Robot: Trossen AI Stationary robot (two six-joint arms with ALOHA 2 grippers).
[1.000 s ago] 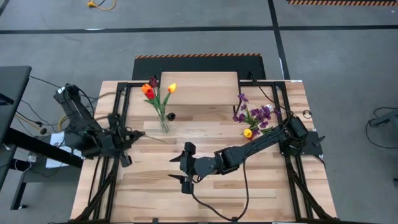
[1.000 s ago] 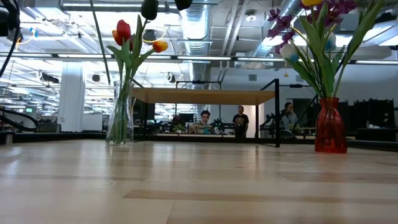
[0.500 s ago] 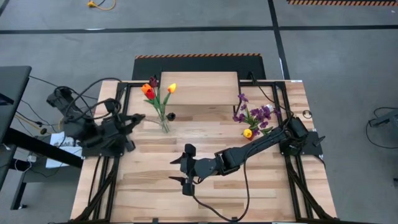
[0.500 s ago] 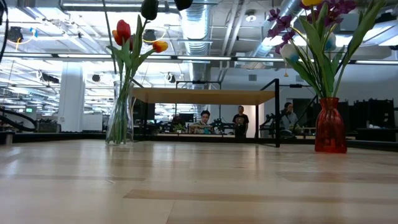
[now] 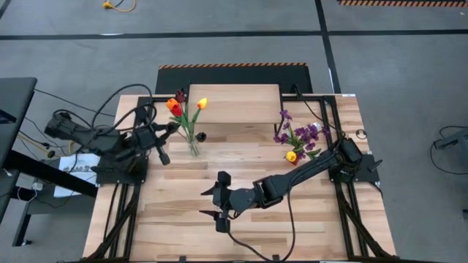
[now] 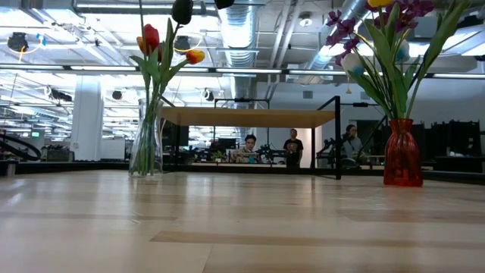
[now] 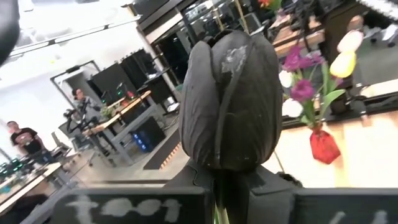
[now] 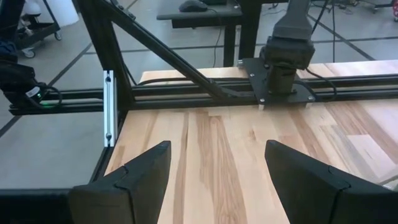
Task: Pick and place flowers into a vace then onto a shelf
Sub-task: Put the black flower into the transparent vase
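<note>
From above, the left claw sits just beside the clear vase, on the side away from the red vase, closed on the stem of a black flower; red, orange and yellow tulips already stand in the clear vase, which rests on the worktop just in front of the shelf. The right claw waits well apart from the clear vase, out on bare boards, fingers spread wide and holding nothing. At worktop height, the clear vase stands upright with a dark head high above its mouth — the stem tip has to come down through that narrow neck without nudging the tulips already in. The left wrist camera shows the black flower held straight out of the closed claw, the red vase far behind it. The right wrist camera shows only its own parted fingers over bare planks. Best, I judge, to keep the stem vertical, lower slowly and release only once it is seated — a tilted entry could tip the vase.
</note>
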